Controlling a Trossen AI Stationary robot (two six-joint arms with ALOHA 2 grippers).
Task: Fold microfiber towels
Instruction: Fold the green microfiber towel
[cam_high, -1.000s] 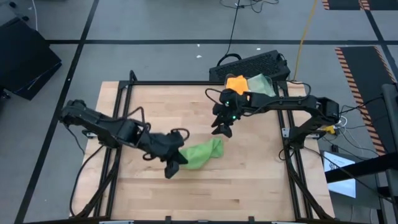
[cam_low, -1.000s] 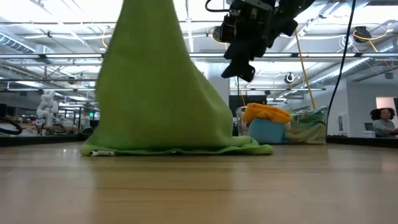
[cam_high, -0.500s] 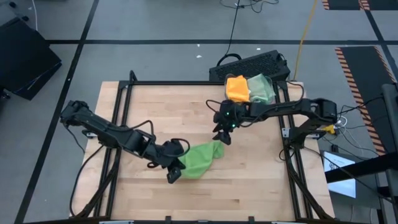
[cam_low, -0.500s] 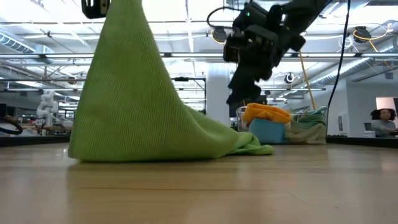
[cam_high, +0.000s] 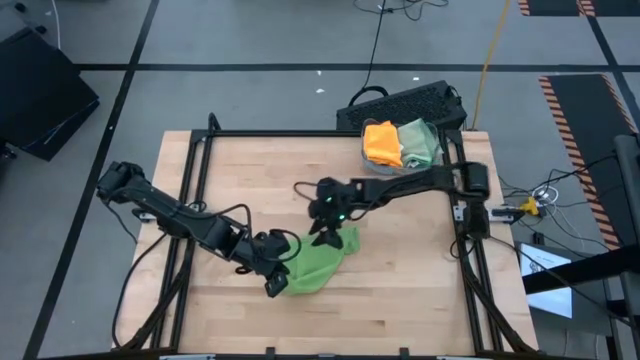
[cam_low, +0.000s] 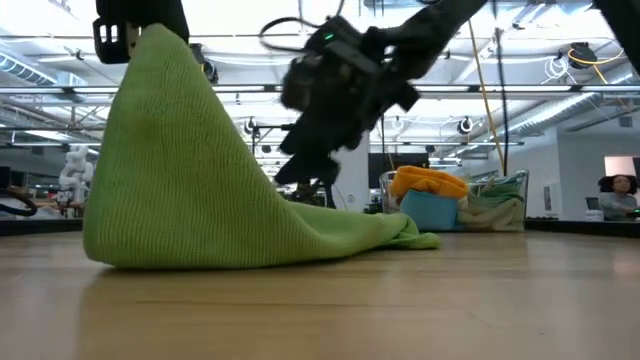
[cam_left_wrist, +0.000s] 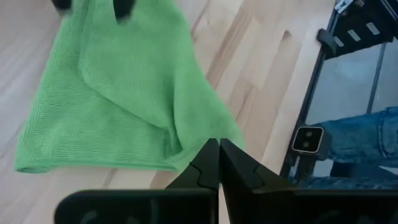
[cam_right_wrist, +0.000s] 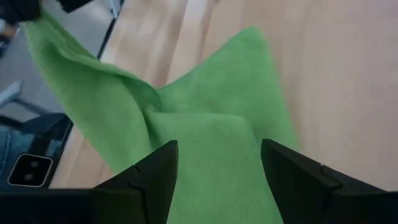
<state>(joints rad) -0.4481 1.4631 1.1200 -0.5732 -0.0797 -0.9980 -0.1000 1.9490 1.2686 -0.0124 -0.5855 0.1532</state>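
A lime green microfiber towel (cam_high: 318, 262) lies near the table's middle, one corner raised so that it stands like a tent (cam_low: 190, 170) in the low view. My left gripper (cam_high: 278, 278) is shut on that raised corner at the towel's left end. My right gripper (cam_high: 323, 238) hangs open over the towel's far right part, and the cloth (cam_right_wrist: 211, 130) shows between and below its two fingers. More towels, an orange one (cam_high: 381, 142) and a sage green one (cam_high: 421, 141), are piled at the table's far right corner. My left gripper pinches a corner of the towel (cam_left_wrist: 200, 138) between its two shut fingers, slanting down from the table's left. That corner (cam_low: 150, 45) is held up, and the cloth slopes down from it to the table, where its lower edge (cam_low: 250, 258) rests. My right gripper: I cannot tell whether its fingers touch the towel.
A black crate (cam_high: 405, 103) stands just beyond the far edge behind the pile. The black frame rails (cam_high: 455, 215) run along the table's sides. Bare wood (cam_high: 400, 300) lies to the towel's right and near side. A person (cam_low: 615, 195) sits far off.
My left gripper has sunk and drifted toward the near edge with the towel's corner, so the tent stands lower and its foot has slid left. My right gripper has come down from near the pile toward the table's left, and now hangs over the towel.
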